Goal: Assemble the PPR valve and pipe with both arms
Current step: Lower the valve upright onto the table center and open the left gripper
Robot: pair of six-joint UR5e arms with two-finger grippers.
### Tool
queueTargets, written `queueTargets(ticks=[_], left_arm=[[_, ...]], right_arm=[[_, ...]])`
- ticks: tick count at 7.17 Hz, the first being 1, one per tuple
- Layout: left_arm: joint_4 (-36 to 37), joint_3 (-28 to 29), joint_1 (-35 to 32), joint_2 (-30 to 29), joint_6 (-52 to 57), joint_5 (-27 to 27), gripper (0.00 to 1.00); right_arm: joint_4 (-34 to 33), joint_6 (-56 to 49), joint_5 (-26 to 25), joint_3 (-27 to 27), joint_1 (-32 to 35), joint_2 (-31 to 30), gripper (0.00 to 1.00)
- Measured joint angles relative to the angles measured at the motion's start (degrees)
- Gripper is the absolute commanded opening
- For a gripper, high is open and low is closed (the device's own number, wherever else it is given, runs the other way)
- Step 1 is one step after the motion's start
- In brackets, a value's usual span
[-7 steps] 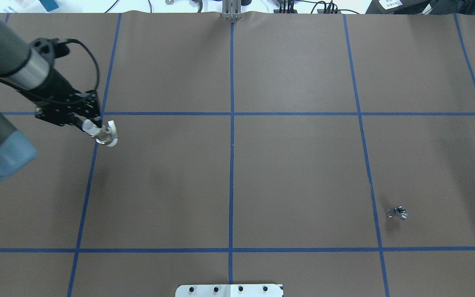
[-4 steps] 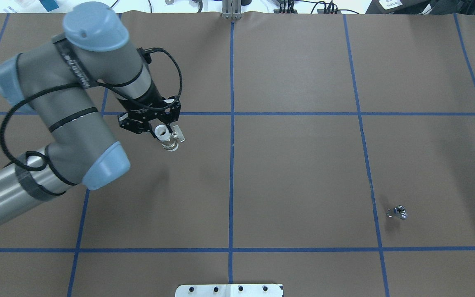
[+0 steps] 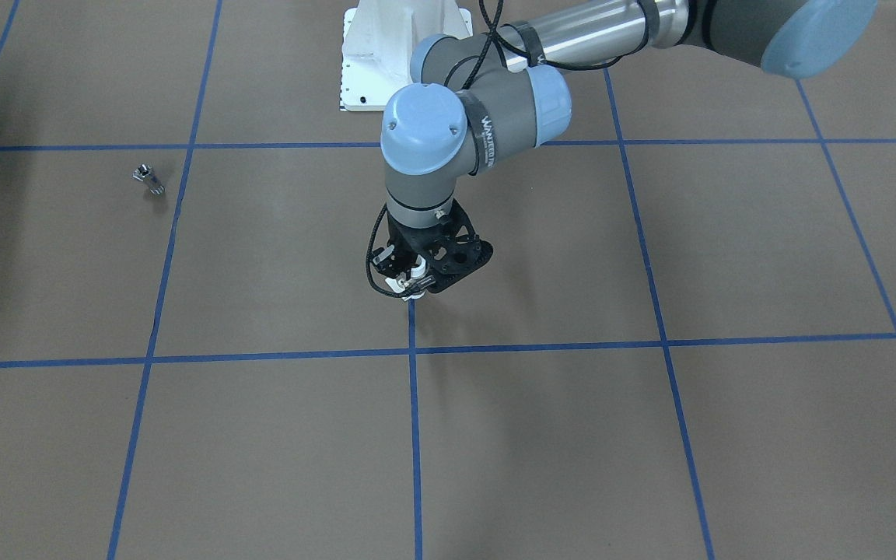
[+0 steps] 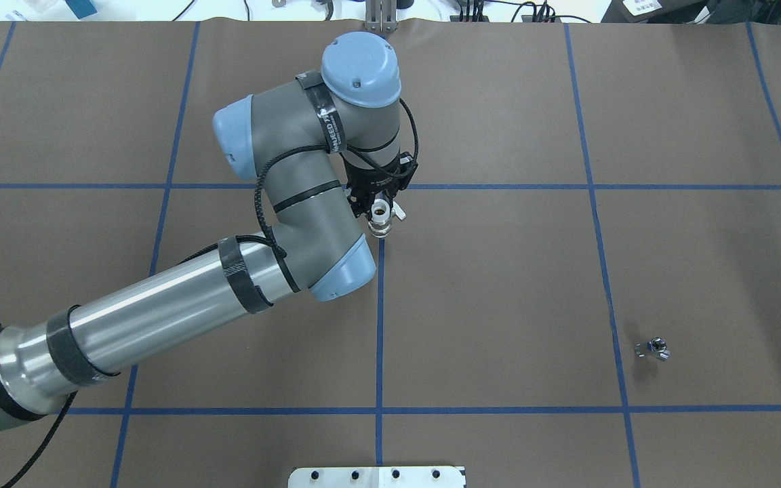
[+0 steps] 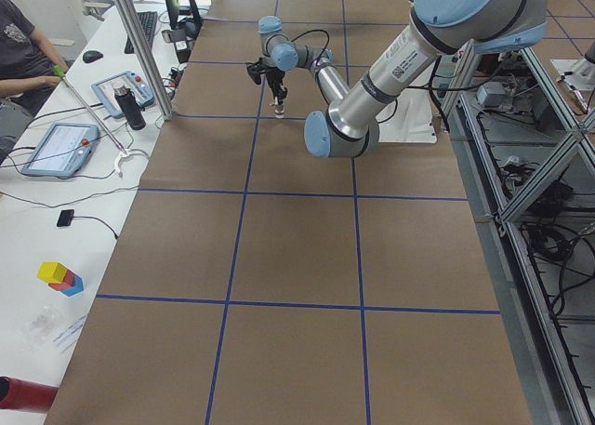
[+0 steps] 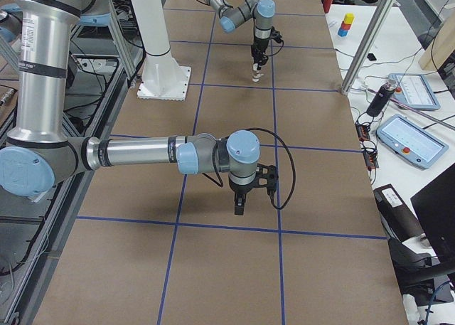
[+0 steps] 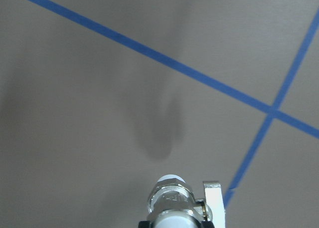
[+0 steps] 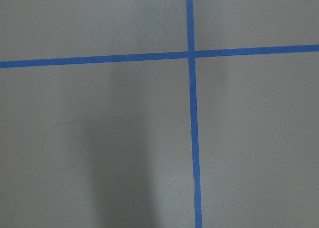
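The PPR valve (image 4: 382, 224) is held upright in the left gripper (image 4: 379, 209), whose fingers are clamped on its upper part, so that the lower white end points down at the table (image 4: 499, 271). The valve is carried over the middle of the table, close to a crossing of the blue tape lines (image 4: 379, 325), and in the left wrist view its shadow is seen apart from it on the brown cover. The left arm (image 4: 160, 318) is stretched in from the robot's left side with its wrist bent downward. The pipe (image 4: 653, 349) is standing upright on the table well apart from the valve, on the robot's right side, near one of the tape lines and touched by nothing. The right gripper (image 6: 240, 208) is seen only in the exterior right view, pointed down above the table on the right arm (image 6: 135, 154); its fingers are wide open.
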Motion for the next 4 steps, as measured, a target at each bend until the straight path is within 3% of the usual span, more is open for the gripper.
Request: queueTargets(ticks=[4], left_arm=[[-0.2, 2.0, 1.3, -1.0, -3.3, 2.3, 0.0]], right_arm=[[-0.1, 0.0, 0.0, -0.3, -0.1, 0.0, 0.99]])
